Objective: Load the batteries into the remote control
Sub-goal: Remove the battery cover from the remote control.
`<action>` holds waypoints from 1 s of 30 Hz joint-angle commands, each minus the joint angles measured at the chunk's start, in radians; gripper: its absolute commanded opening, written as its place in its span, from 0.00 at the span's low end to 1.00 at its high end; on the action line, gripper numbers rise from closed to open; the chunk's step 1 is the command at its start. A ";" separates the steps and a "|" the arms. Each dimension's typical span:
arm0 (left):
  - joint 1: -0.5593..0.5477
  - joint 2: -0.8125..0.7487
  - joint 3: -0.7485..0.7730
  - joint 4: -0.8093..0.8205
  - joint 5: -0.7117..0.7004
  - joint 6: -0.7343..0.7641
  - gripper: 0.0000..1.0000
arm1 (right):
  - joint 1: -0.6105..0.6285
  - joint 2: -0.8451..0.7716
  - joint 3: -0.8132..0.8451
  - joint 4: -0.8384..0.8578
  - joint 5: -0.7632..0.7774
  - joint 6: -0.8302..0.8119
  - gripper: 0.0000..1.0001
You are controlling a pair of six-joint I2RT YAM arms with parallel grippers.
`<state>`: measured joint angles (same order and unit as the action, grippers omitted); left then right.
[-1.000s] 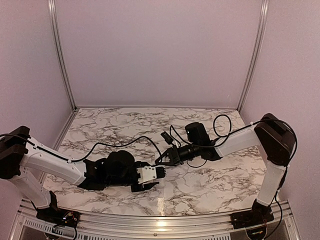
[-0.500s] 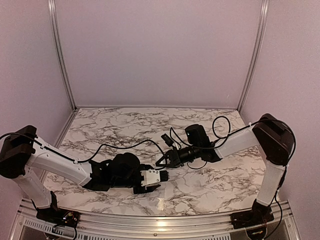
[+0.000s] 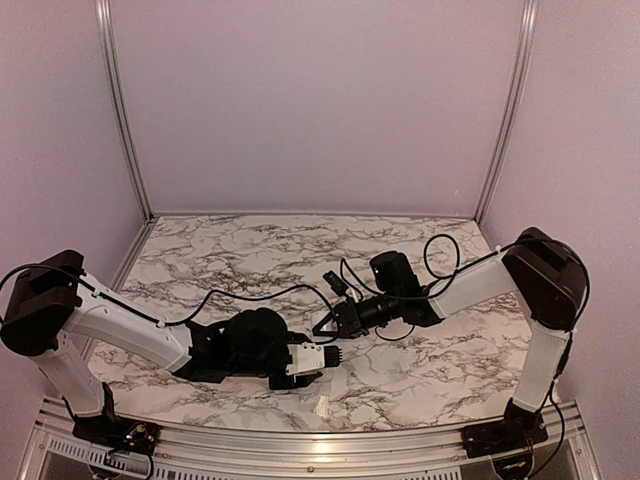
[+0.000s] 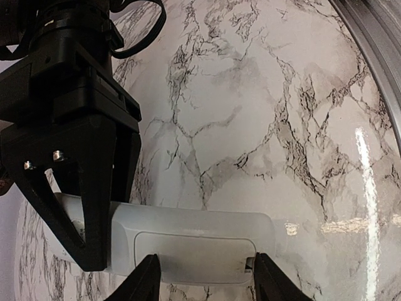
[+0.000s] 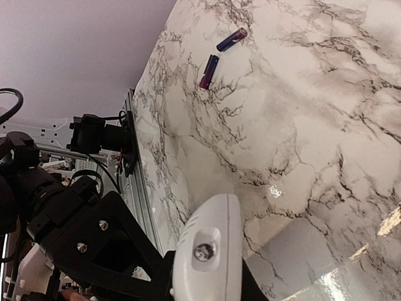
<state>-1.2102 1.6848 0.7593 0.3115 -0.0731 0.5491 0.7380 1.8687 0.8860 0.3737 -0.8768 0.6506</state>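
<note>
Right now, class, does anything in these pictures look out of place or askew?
Nothing is damaged or spilled. The batteries lie loose on the table, angled differently, away from the remote, which the right claw alone grips, its cover seemingly shut.

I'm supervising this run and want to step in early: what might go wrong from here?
1. The right gripper holds the small white plastic remote control while the left gripper works at its back; a push might twist it loose.
2. Its rectangular back cover looks shut, with the left fingertips at its edge, possibly blocking it.
3. The two slim dark cylindrical batteries lie loose on the marble table; they may roll.
</note>
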 commanded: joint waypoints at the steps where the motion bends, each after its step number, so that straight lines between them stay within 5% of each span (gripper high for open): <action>1: -0.006 0.036 0.029 -0.035 0.004 0.017 0.53 | 0.015 0.015 0.001 0.030 -0.022 -0.006 0.00; 15: -0.007 0.038 0.014 0.046 -0.132 0.041 0.48 | 0.019 0.045 -0.003 0.076 -0.059 0.039 0.00; 30: -0.006 -0.003 -0.022 0.050 -0.001 0.023 0.52 | 0.019 0.079 0.006 0.026 -0.027 0.016 0.00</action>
<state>-1.2201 1.7031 0.7425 0.3401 -0.1139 0.5854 0.7437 1.9289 0.8761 0.4107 -0.8871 0.6735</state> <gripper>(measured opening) 0.519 0.196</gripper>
